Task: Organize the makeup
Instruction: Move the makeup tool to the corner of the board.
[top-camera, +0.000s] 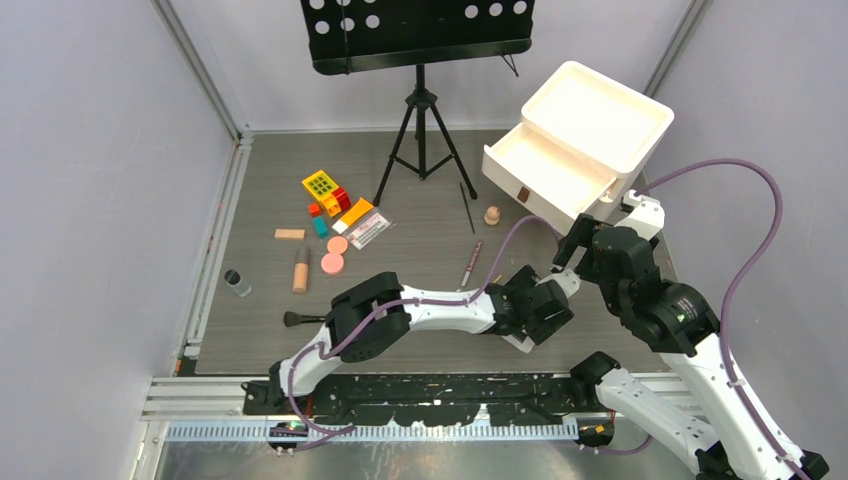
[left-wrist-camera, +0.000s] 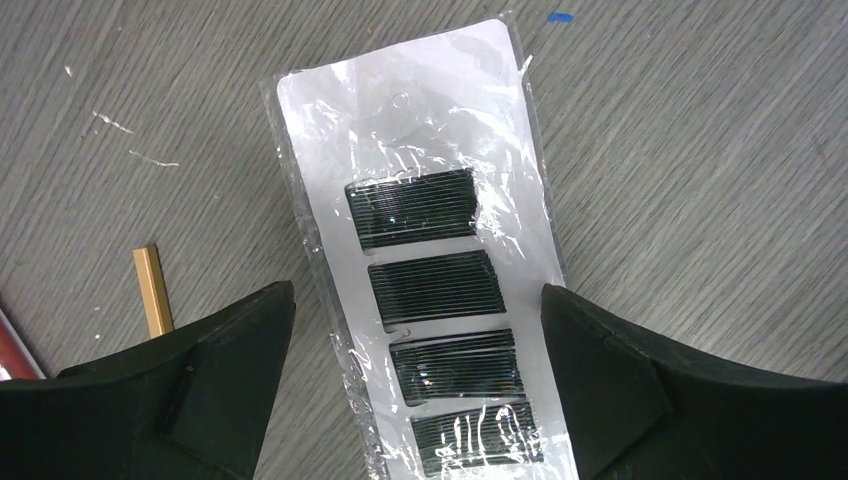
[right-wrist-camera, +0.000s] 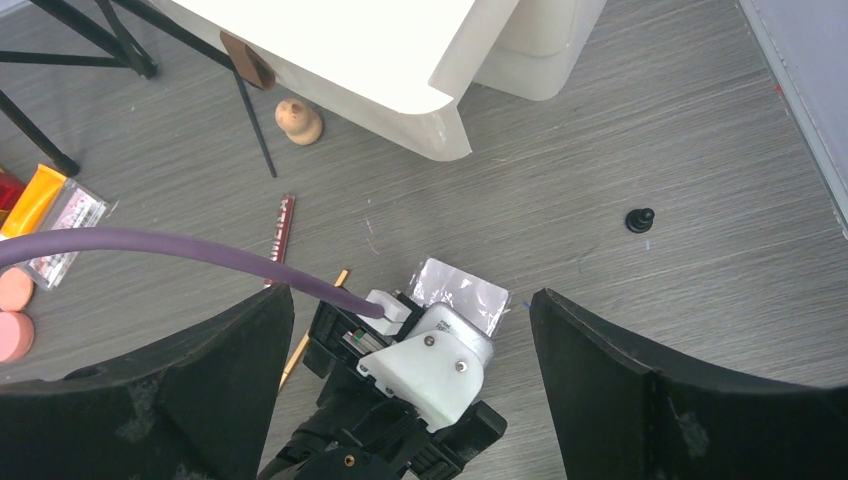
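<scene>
— Where is the left gripper (left-wrist-camera: 415, 300)?
— Right above the white palette (left-wrist-camera: 430, 250), jaws spread wide and holding nothing. One finger stands off the left long edge, with a strip of table (left-wrist-camera: 700, 200) showing between; the other overlaps the right edge.
— Which way does the palette run?
— Lengthwise away from the gripper. The end with the punched hole is the far one, and it leans a little toward the left finger. The four dark squares stack along that axis, and the nearest one is still fully in view.
— Is there room around it?
— Outside the right finger there is bare wood grain. Outside the left finger the end of a gold pencil (left-wrist-camera: 152, 290) lies just beside the fingertip, clear of the palette's wrap.
— And the right gripper (right-wrist-camera: 410, 295)?
— Also wide open and empty, hanging over the left arm's wrist. A corner of the palette peeks out beyond that wrist. The white drawer box (right-wrist-camera: 400, 60) sits ahead of it, well apart.
</scene>
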